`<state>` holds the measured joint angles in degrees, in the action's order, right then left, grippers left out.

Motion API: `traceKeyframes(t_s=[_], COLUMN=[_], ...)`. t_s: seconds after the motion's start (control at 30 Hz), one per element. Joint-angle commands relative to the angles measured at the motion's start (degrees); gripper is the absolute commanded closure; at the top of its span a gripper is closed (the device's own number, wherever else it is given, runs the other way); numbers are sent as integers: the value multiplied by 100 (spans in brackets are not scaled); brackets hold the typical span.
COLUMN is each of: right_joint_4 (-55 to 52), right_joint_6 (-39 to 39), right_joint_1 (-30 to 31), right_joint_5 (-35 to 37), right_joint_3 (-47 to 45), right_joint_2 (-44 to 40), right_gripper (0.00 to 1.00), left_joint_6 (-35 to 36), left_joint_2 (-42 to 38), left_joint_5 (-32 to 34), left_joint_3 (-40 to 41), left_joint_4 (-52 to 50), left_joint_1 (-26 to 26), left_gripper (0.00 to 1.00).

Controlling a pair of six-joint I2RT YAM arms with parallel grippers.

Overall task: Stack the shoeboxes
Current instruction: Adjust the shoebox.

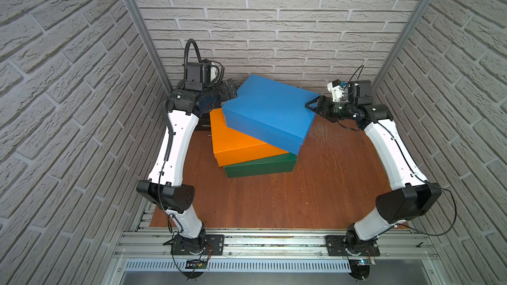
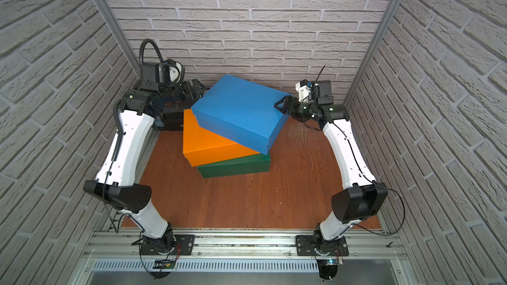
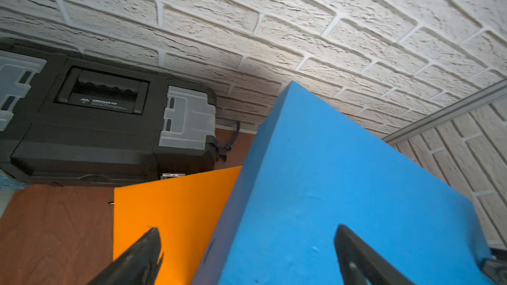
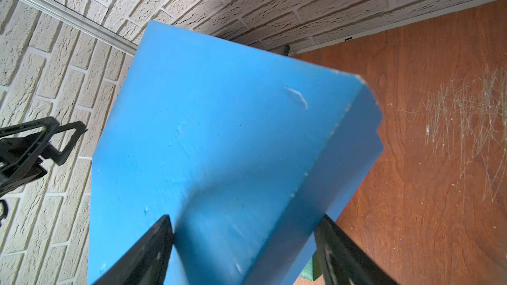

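Observation:
Three shoeboxes lie in a skewed pile at the back of the table. The dark green one (image 1: 260, 167) is at the bottom and the orange one (image 1: 233, 143) lies on it. The blue one (image 1: 269, 111) is on top, turned at an angle and overhanging to the right. My right gripper (image 1: 312, 106) stands open at the blue box's right corner (image 4: 219, 132), with one finger on the lid and the other under it. My left gripper (image 3: 247, 231) stands open astride the blue box's left edge (image 3: 343, 187), one finger over the orange lid (image 3: 170, 209).
A black toolbox (image 3: 96, 132) with grey latches stands against the back wall to the left of the pile, behind my left arm. Brick walls close in the back and both sides. The wooden table (image 1: 274, 201) runs forward to the metal rail (image 1: 274, 239).

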<state>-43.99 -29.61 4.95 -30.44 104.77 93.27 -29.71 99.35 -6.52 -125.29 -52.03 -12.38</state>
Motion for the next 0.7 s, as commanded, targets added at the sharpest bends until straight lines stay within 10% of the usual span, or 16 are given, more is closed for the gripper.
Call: traceKeyframes(t_s=[0.0,0.67], right_joint_4=[192,592], right_joint_6=[233,-100], right_joint_1=[117,899], right_joint_5=[-278,-727], right_joint_3=[376,1682], right_joint_2=[159,1618], right_gripper=[18,15], left_joint_6=[121,-260], left_joint_2=[3,-2096], left_joint_5=[-407,-902], left_joint_3=[26,3279], left_joint_4=[113,1175], left_joint_1=[46,68], left_gripper=[2,2])
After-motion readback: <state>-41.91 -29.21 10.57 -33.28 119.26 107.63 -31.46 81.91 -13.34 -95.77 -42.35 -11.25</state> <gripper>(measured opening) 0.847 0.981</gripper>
